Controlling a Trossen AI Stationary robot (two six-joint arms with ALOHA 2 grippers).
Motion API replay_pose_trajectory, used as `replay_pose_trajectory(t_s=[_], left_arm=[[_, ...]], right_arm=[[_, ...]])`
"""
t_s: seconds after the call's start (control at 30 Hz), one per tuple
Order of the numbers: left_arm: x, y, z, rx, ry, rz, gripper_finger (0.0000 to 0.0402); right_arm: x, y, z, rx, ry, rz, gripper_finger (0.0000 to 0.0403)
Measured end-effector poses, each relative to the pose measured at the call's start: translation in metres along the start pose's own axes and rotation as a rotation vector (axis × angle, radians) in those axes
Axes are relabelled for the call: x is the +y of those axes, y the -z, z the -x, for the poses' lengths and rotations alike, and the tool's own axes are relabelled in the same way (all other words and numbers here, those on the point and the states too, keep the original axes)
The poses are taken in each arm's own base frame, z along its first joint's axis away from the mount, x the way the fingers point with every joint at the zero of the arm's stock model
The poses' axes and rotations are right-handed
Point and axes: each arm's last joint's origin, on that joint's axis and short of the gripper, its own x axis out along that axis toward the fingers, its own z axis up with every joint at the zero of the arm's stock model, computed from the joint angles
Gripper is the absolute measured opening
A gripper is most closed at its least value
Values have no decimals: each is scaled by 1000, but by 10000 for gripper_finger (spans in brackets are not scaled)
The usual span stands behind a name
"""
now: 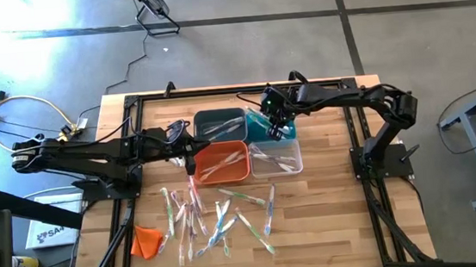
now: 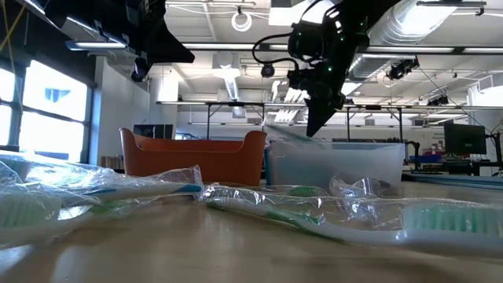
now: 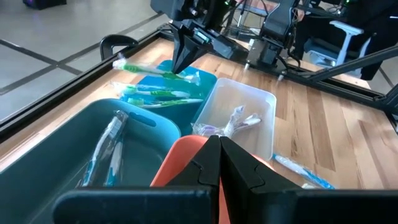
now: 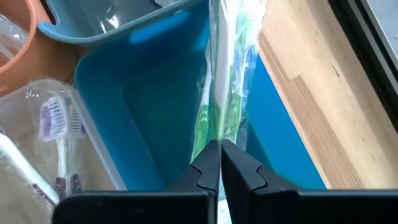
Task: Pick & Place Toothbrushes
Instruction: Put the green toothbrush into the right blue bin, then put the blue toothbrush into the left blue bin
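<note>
Some dozen or so thin wrapped plastic toothbrushes (image 1: 219,217) scattered on the wooden table (image 1: 332,220) in front of the orange plastic bin (image 1: 221,163), white, green and blue under crinkled clear film. Probably light, stiff, slippery; best pinched mid-handle. Over the orange bin: left gripper (image 1: 190,159), fingers together, holding nothing. Behind the orange bin, over the teal bin (image 4: 149,106): right gripper (image 1: 278,132) clamped on a green-handled wrapped toothbrush (image 3: 158,73).
</note>
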Motion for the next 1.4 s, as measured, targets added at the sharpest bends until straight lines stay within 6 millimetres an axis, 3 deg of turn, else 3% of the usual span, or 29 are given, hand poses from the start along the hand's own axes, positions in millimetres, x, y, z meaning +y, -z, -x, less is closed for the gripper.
replay_pose_trajectory(t_s=[0.43,0.6,0.9,1.13,1.4], left_arm=[[0,0,0,0,0,0,0],[0,0,0,0,1,0,0],[0,0,0,1,2,0,0],[0,0,0,2,8,0,0],[-2,0,0,14,54,0,0]], right_arm=[[-1,0,0,-9,49,-133,101],[0,1,17,-33,-5,-186,94],[12,-2,57,-125,-325,-333,73],[32,-7,68,-157,-558,-291,72],[51,-20,77,-319,-652,-212,72]])
